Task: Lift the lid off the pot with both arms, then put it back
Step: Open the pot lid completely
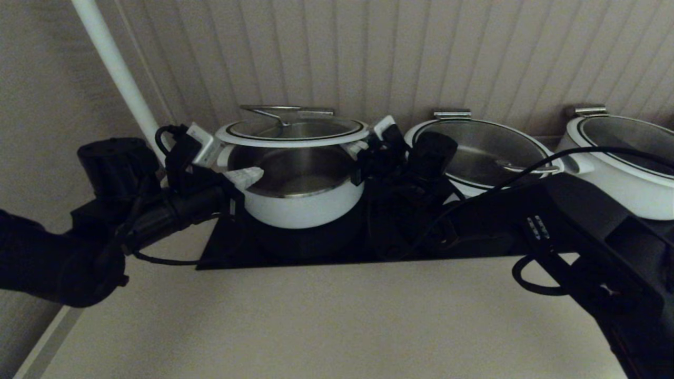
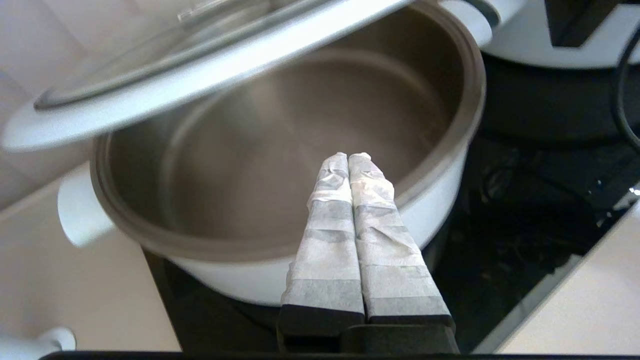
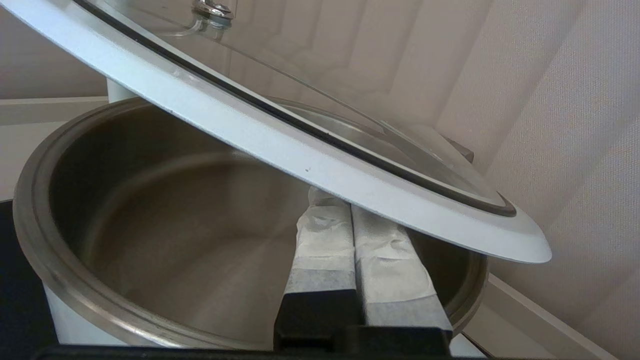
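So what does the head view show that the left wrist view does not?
Only the head view shows both arms at the pot, the right end effector, and the lid's steel handle clearly. Only the left wrist view shows the left end effector shut, tips over the pot's rim, holding nothing. Both show the lid raised above the open pot.

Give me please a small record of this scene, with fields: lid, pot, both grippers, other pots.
lid: raised above the pot, not seated
pot: open, looks empty, stands on the black cooktop
left gripper: fingers shut, tips over the pot's rim, not under the lid in the left wrist view
right gripper: fingers shut, tips under the lid's white rim
other pots: two wider white pots on the robot's right, lids on
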Robot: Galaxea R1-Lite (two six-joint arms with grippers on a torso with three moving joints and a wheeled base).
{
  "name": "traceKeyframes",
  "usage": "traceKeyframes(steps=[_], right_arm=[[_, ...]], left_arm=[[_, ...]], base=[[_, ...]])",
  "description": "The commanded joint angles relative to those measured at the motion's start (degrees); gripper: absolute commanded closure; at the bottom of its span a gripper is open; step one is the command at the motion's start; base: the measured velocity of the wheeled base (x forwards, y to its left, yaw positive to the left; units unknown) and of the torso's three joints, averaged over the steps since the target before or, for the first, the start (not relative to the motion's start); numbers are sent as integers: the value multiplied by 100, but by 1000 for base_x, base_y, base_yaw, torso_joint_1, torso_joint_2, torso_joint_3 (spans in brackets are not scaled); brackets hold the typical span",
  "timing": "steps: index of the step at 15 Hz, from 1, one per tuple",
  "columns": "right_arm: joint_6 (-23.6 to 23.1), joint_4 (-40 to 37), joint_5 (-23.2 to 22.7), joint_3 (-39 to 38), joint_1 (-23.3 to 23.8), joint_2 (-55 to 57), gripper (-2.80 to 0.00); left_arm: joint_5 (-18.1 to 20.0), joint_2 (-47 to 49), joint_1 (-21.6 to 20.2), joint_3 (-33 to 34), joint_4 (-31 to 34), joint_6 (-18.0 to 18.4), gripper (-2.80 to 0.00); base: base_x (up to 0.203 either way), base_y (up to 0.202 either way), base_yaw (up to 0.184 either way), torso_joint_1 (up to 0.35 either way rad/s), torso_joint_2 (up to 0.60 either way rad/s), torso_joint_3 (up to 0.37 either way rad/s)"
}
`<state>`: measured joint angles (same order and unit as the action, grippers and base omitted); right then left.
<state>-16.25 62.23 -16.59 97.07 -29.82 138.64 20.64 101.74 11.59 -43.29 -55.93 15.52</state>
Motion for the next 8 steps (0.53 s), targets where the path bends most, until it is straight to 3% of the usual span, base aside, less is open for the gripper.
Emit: traceKeyframes(steps=[1,8], right_arm=[[-10,43,-11,-4,-6,-22,0],[-19,61,-2,-20,-6,-74,0]], left_arm=[[10,146,1,-196,-29,4,0],[-69,346,-8,-590,12,13,0]], base=[[0,0,0,0,0,0],[0,0,0,0,0,0]])
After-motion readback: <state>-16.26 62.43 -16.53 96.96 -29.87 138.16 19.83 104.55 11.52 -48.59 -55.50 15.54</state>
